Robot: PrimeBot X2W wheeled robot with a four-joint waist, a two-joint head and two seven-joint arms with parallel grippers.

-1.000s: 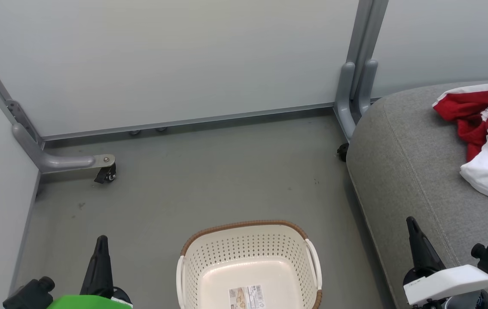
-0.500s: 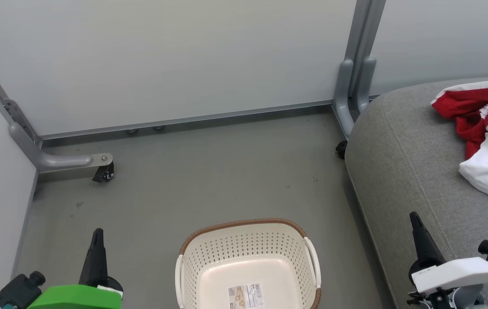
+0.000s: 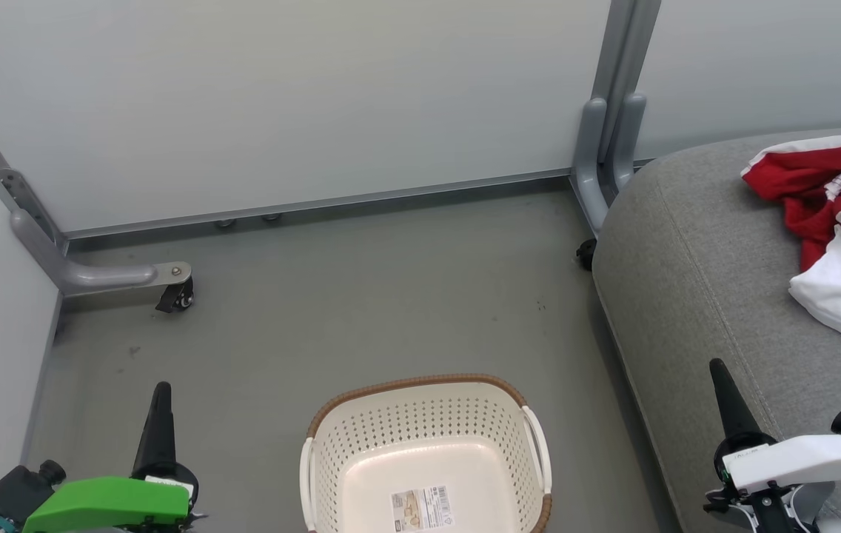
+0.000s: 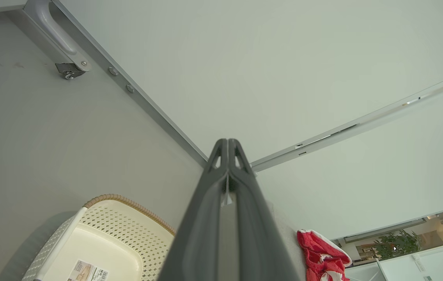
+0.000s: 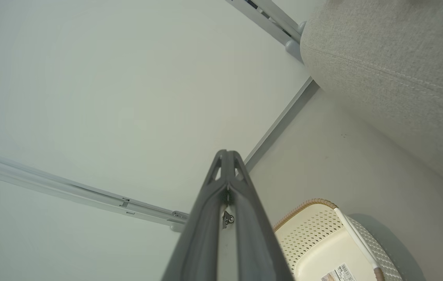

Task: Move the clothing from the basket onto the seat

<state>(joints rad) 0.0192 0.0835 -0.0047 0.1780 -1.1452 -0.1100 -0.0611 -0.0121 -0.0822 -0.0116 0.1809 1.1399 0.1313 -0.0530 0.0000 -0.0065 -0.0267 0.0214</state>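
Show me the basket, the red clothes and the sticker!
basket [image 3: 420,418], head view, on its back wall with the holes.
red clothes [image 3: 805,178], head view, on a red fold near the top.
sticker [image 3: 423,508], head view, on the middle of the paper.

the grey floor bore the basket and, just beside it, the seat; the red and white clothing lay crumpled on the seat's top.

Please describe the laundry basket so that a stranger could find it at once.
Start at the large grey woven-fabric seat on the right. On the grey floor to its left stands the oval cream-white perforated plastic basket. Only it has a brown woven-look rim.
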